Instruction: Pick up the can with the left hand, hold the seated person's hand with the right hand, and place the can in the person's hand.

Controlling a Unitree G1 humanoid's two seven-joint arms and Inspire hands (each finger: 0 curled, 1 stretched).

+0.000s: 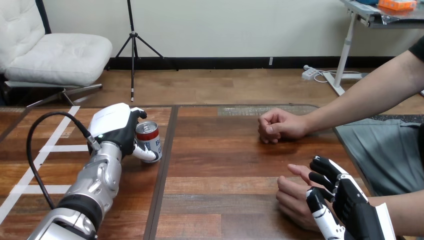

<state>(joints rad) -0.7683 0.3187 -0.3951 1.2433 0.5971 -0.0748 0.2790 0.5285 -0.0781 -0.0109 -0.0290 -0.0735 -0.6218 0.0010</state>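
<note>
Head view: left hand grasps the upright red-and-white metal can standing on the brown wooden surface, well left of the person's nearer hand, beside which sits the right hand, grip indeterminable.

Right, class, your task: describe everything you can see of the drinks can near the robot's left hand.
The small cylindrical metal can has a silvery top rim, a red band beneath it and a white body with blue print. It stands upright on the brown wooden table, at the view's left, just beside a dark seam between boards. The black-and-white left robot hand curls round it from its left, touching near the rim and low across its front.
</note>
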